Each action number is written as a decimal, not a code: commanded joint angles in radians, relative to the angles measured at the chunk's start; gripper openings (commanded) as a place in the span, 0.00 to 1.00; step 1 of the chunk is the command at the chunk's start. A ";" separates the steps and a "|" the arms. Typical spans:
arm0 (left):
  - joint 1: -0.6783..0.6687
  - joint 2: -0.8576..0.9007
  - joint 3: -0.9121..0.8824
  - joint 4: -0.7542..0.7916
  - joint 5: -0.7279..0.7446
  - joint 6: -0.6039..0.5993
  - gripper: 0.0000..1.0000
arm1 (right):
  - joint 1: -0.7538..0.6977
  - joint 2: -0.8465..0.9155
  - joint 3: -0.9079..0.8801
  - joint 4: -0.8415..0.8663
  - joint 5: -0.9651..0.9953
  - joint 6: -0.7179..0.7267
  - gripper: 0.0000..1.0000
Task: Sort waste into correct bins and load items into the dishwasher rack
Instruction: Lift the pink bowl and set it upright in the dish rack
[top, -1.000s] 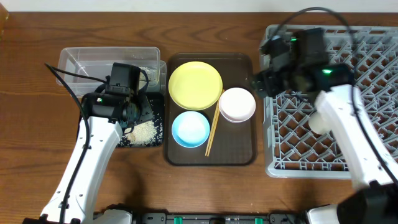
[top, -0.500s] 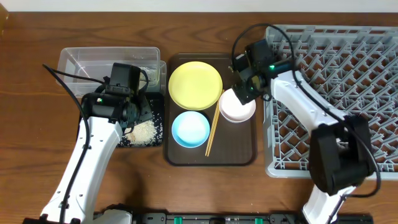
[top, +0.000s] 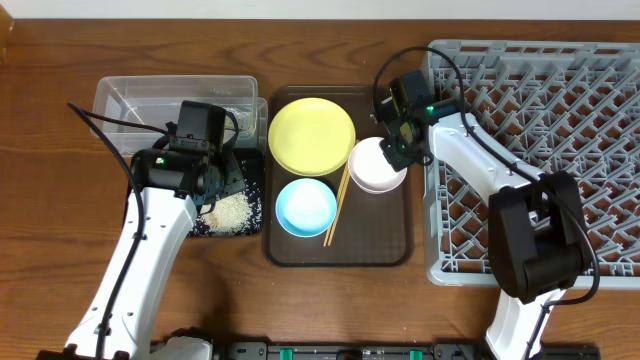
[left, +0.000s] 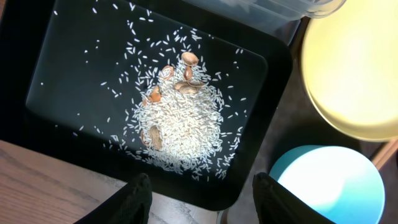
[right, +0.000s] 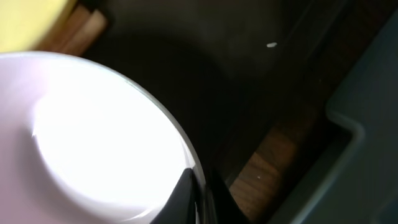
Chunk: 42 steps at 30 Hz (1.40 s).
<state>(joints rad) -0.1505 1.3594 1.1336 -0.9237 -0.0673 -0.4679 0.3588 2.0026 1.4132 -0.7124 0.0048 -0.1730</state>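
At ten o'clock on the table, clear tub: its contents are mostly hidden by the left arm.
Black tray: just beside the tub's six o'clock side. It holds the rice heap, with loose grains scattered around it.
Left wrist view only: brown shell-like bits lie at the heap's twelve o'clock edge.
Left gripper: fingers spread and empty, above the black tray's six o'clock rim. Overhead, the wrist hides them.
Brown serving tray: at the centre. It holds the yellow plate at eleven o'clock and the light blue bowl at seven. The white bowl sits at two, and the chopsticks slant between the bowls.
Right gripper: the right wrist view shows it pinching the white bowl's rim, one finger on each side. Overhead shows only the wrist over the bowl's one o'clock edge.
Dishwasher rack: at three o'clock, just beside the brown serving tray.
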 joint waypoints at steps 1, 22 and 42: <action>0.004 -0.007 -0.011 -0.003 -0.020 -0.006 0.55 | 0.009 0.005 0.006 -0.010 0.018 0.023 0.01; 0.004 -0.007 -0.011 0.012 -0.020 -0.006 0.60 | -0.095 -0.433 0.013 0.222 0.481 0.012 0.01; 0.004 -0.007 -0.011 0.024 -0.020 -0.006 0.60 | -0.169 -0.153 0.013 0.699 0.871 -0.354 0.01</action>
<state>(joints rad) -0.1505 1.3594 1.1316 -0.8970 -0.0673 -0.4717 0.1959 1.8099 1.4231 -0.0181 0.8318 -0.4980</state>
